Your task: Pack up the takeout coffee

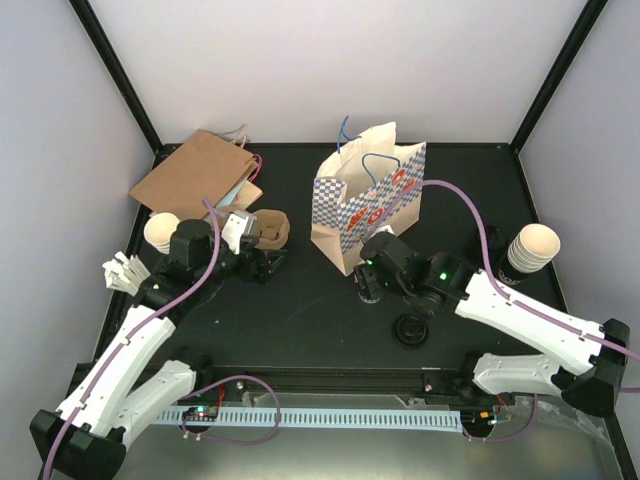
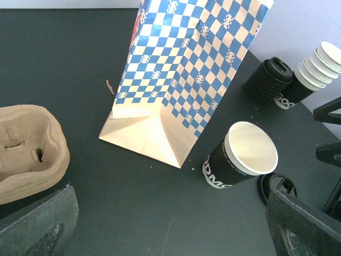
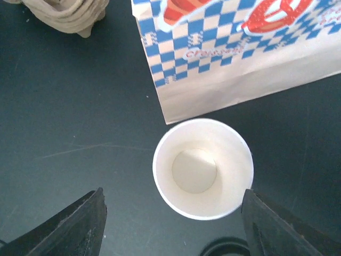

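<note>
One unlidded coffee cup [image 3: 203, 168] stands upright at the checked bag's [image 3: 240, 58] bottom corner. The right tool [image 1: 370, 283] hangs spread wide over it, having just let go of it, and a loose black lid [image 1: 411, 328] lies slightly farther from the bag. Left of the bag, the left tool [image 2: 170, 234] gapes empty near the pulp carrier [image 2: 26, 149], over a dark matte bench [image 1: 300, 320] within pale walls [image 1: 300, 60].

In the top view the right gripper [image 1: 368, 288] mostly hides the open cup [image 3: 203, 168]. The black lid [image 3: 221, 250] is wholly in view.
</note>
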You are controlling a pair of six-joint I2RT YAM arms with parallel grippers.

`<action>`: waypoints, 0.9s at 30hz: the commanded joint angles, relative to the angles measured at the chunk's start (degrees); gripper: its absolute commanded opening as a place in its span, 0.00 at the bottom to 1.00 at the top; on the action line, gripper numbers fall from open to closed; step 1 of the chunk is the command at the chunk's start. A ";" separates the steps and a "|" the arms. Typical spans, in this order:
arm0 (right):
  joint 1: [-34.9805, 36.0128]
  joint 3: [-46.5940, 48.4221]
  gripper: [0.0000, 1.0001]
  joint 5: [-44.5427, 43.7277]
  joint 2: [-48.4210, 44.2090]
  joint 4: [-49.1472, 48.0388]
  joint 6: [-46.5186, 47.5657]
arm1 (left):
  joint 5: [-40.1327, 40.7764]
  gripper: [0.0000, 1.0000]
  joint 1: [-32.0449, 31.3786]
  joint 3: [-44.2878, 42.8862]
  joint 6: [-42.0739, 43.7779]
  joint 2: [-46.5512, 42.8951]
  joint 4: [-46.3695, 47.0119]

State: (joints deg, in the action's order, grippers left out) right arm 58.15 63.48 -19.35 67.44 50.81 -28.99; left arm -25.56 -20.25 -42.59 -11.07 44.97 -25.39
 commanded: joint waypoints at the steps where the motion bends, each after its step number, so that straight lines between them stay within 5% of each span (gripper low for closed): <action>1: 0.29 -2.92 0.74 1.19 -2.49 4.42 -5.51 | -0.60 0.99 0.21 -0.56 1.29 -0.94 1.47; 8: 0.30 -13.30 1.00 5.00 -6.94 6.40 -14.92 | -0.51 0.99 0.21 -0.56 1.19 -1.07 1.65; 27: -5.32 -27.75 0.95 11.85 -0.83 1.00 -25.94 | 0.00 0.99 0.21 -0.39 1.40 -1.60 1.43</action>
State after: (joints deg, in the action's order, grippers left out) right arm 54.50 36.84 -8.82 65.91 54.24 -52.10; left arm -25.54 -20.25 -42.59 -10.63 44.10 -25.21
